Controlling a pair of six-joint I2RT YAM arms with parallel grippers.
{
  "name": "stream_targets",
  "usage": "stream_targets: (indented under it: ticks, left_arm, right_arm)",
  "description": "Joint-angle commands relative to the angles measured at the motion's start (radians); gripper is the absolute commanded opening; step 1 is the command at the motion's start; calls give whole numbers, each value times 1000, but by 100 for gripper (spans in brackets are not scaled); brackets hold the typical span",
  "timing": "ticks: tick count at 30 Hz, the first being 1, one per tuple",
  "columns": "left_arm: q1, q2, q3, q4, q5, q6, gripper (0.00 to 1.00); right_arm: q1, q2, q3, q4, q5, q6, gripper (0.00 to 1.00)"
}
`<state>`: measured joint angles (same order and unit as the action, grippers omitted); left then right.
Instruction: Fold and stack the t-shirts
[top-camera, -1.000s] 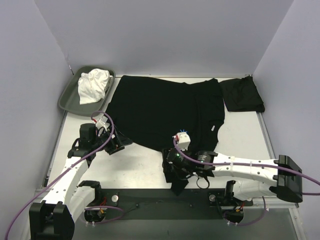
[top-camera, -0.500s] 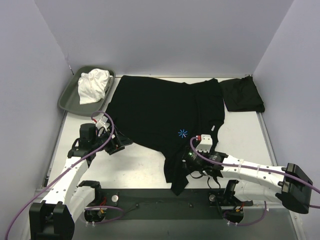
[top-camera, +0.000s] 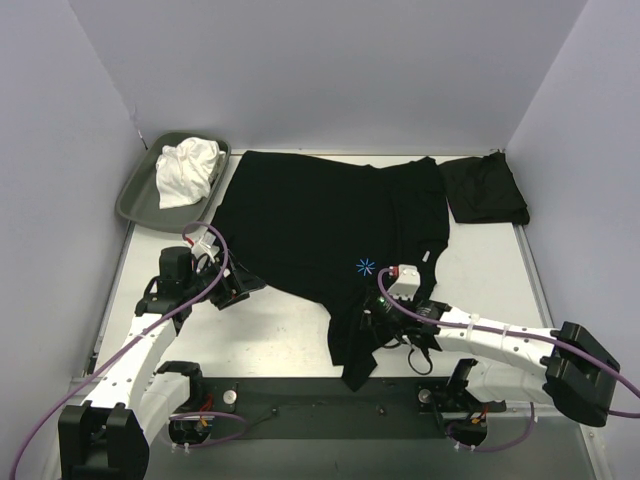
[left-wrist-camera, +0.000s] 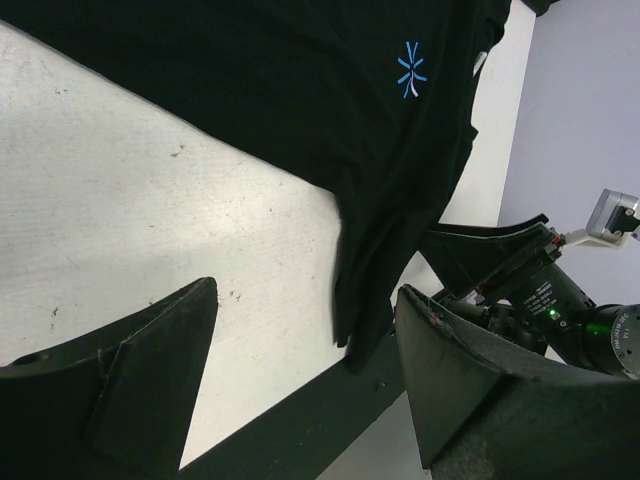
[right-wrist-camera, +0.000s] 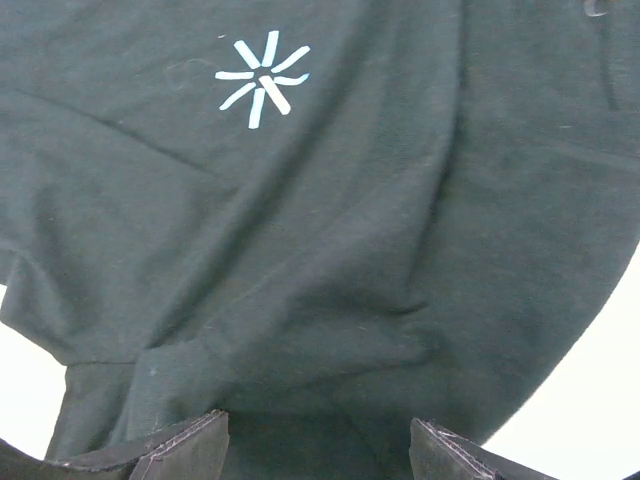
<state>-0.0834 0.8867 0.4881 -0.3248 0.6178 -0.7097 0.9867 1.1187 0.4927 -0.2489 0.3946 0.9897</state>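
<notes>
We see bare table (top-camera: 285, 325) between the left gripper (top-camera: 238, 287) and the drooping near end of the spread black t-shirt (top-camera: 320, 220) — there is room to pass there. Another bare strip runs right of that shirt, in front of the folded black shirt (top-camera: 484, 190), though the right arm (top-camera: 490, 340) lies across its near part. The grey-green tray (top-camera: 132, 200) with a white cloth (top-camera: 187, 170) fills the far left corner, and walls (top-camera: 60, 150) close in left, right and behind.

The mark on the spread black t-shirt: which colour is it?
Mark: light blue; clearest in right wrist view.
</notes>
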Motion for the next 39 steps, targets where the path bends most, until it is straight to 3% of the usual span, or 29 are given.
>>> stream_targets:
  ticks: [1, 13, 20, 28, 33, 39]
  left_arm:
    - [5, -2, 6, 27, 0, 24, 81]
    - [5, 0, 7, 23, 5, 24, 81]
    - [5, 0, 6, 24, 5, 26, 81]
    - [5, 0, 4, 27, 5, 24, 81]
    - [7, 0, 3, 32, 10, 24, 81]
    - [5, -5, 1, 32, 11, 23, 81]
  right_arm:
    - [-8, 29, 24, 53, -20, -29, 72]
    - [-66, 82, -63, 108, -46, -3, 72]
    - [-89, 20, -106, -45, -4, 79, 73]
    - [-134, -197, -144, -300, 46, 213, 73]
    - [-145, -335, -100, -456, 105, 250, 73]
    - [-120, -375, 1, -504, 107, 186, 72]
